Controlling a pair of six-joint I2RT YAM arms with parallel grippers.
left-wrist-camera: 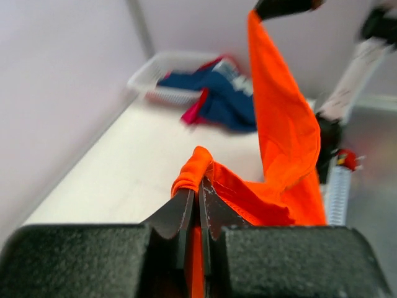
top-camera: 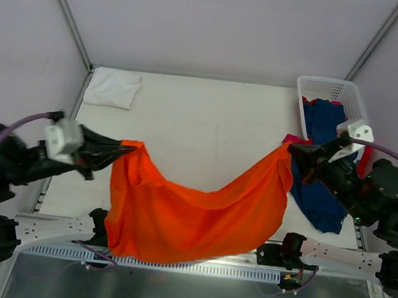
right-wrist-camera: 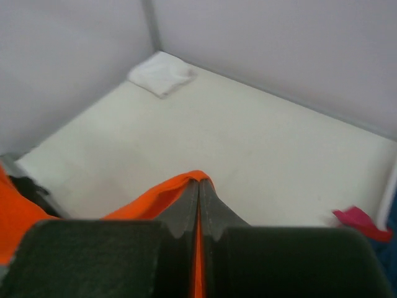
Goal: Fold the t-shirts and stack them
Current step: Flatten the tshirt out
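Note:
The bright orange t-shirt [top-camera: 192, 215] hangs in the air between both arms, sagging in the middle over the near table edge. My left gripper [top-camera: 123, 150] is shut on its left corner [left-wrist-camera: 197, 171], cloth pinched between the jaws. At the right, my right gripper [top-camera: 292, 152] is shut on the other corner [right-wrist-camera: 200, 180]. A folded white t-shirt [top-camera: 113, 86] lies at the far left corner [right-wrist-camera: 162, 74]. The navy t-shirt [top-camera: 323, 178] spills from the basket onto the table [left-wrist-camera: 223, 99]. A pink-red t-shirt [top-camera: 295, 138] peeks out beside it [right-wrist-camera: 363, 222].
A white plastic lattice basket [top-camera: 332, 88] stands at the far right against the wall [left-wrist-camera: 155, 68]. The white table top [top-camera: 208, 129] is bounded by walls at left, back and right. The arms' bases [top-camera: 288, 253] sit along the near edge.

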